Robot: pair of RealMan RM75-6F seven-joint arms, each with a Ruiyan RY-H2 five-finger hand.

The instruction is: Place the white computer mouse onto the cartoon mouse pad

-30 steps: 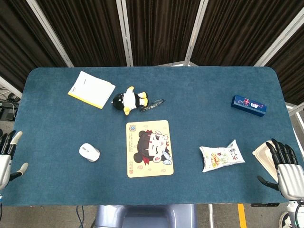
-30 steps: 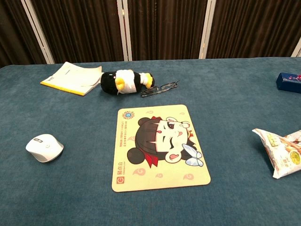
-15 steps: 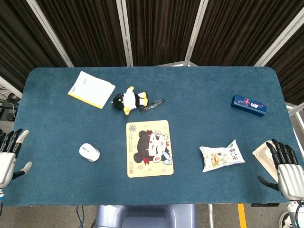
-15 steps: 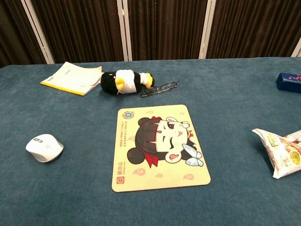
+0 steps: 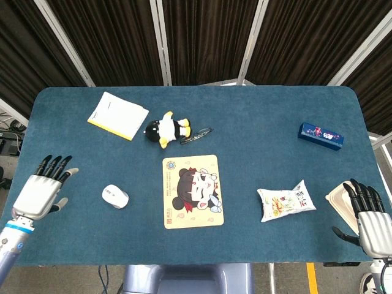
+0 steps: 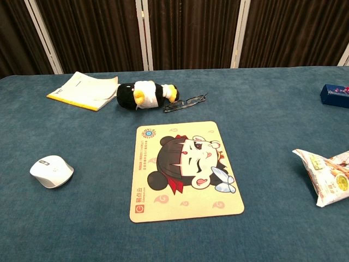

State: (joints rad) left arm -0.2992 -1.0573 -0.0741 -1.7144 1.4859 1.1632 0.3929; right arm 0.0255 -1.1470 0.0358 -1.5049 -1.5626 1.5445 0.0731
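Currently, several unrelated items are lying on the blue table: a yellow-edged booklet at the far left, a plush penguin with a pair of glasses just beside it, a blue box at the far right, a snack packet and a pale tray at the right edge. None of these is lying between the white computer mouse and the cartoon mouse pad. The mouse is resting on the cloth left of the pad, apart from it. The left hand is hovering left of the mouse, not touching it, fingers spread and holding nothing. The right hand is sitting at the table's right edge by the tray, fingers extended and holding nothing
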